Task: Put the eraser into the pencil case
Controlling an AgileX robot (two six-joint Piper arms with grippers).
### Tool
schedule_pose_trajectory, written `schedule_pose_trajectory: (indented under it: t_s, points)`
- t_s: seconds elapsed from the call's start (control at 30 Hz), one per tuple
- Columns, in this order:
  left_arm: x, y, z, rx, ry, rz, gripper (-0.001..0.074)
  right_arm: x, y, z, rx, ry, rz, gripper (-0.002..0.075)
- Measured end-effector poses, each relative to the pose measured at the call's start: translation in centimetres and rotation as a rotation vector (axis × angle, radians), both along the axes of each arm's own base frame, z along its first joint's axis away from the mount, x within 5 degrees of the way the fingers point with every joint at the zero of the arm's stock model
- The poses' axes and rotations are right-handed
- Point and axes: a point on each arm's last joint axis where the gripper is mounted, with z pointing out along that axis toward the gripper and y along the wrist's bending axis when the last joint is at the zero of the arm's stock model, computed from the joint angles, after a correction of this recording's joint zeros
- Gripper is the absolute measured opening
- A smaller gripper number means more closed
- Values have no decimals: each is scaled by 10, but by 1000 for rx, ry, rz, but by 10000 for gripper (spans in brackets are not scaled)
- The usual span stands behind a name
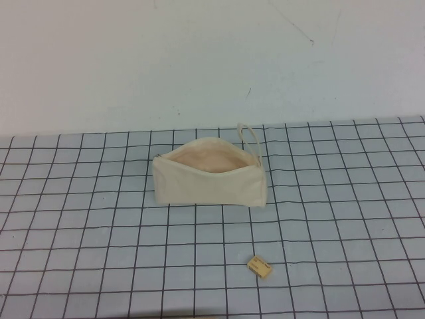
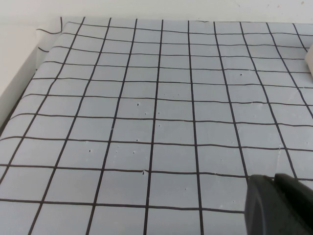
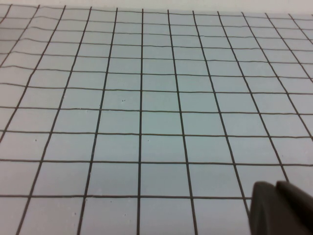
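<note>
The cream-white pencil case [image 1: 209, 176] stands on the grid mat in the middle of the high view, its zip mouth open upward showing peach lining, its loop strap [image 1: 250, 138] at the far right end. The tiny tan eraser [image 1: 259, 266] lies flat on the mat, nearer the front and slightly right of the case, apart from it. Neither arm shows in the high view. My left gripper [image 2: 274, 179] is shut and empty, low over bare mat; a cream edge of the case [image 2: 309, 59] shows in that view. My right gripper [image 3: 275, 185] is shut and empty over bare mat.
The blue-grey grid mat [image 1: 80, 219] covers the table up to the white back wall [image 1: 199, 60]. In the left wrist view the mat's left edge [image 2: 34, 73] meets a white border.
</note>
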Motion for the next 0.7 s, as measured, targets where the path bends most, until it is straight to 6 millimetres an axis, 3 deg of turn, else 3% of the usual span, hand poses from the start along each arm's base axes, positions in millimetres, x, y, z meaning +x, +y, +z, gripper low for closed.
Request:
schedule_pose_trajectory:
  t_s: [0.23,0.43,0.7]
  points:
    - [0,0,0,-2,0,0,-3,1,0,2,-11,-31,0,-1]
    - [0,0,0,-2,0,0,-3,5,0,38,-30,-440,5,-1]
    - [0,0,0,-2,0,0,-3,-8,1,77,-6,-901,15,-1]
